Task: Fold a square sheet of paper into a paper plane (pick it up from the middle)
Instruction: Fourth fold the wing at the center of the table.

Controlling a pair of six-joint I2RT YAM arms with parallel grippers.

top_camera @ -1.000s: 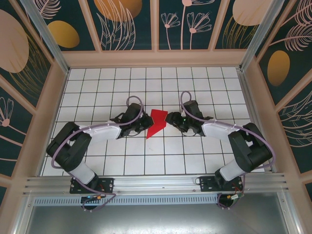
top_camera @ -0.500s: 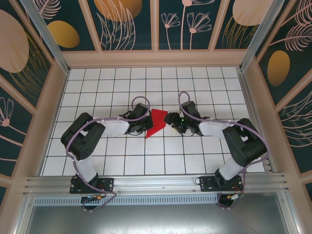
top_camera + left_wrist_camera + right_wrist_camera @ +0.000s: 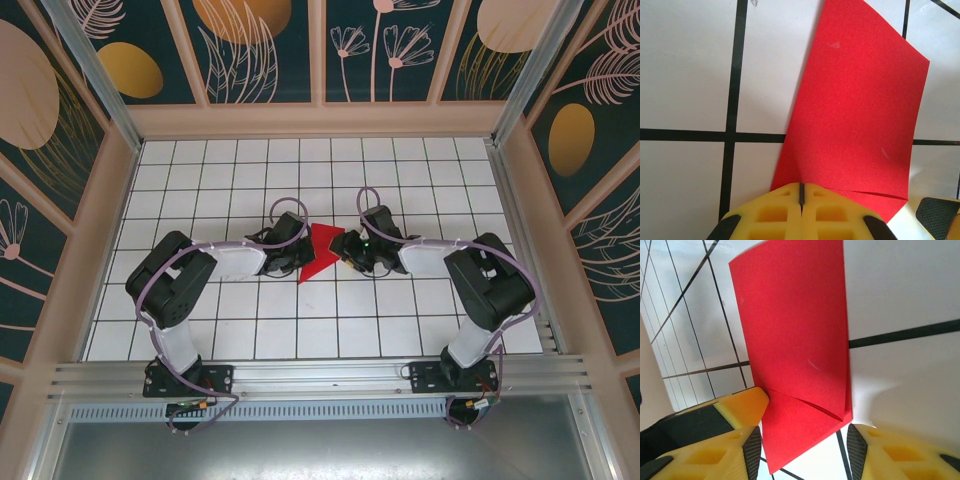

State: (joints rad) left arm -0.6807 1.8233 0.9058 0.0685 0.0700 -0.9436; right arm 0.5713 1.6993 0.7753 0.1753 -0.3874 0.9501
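red paper (image 3: 322,252): partly folded, flat on the worktop (image 3: 300,180) at the frame's middle, between both hands; one flap overlaps the rest.
left hand (image 3: 801,200): fingers pressed together at the paper's lower edge; you cannot tell if paper sits between them.
right hand (image 3: 805,452): spread, straddling the bottom corner.
risk: close the right hand off-line and the flap likely skews; a dragging left hand could crumple it.

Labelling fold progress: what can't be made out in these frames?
- Top view: creases in the bright red folded paper are too small.
- Left wrist: shut left hand covers the paper's near edge; pinched or pressed, unclear.
- Right wrist: whether fingers of the open right hand touch the paper, unclear.
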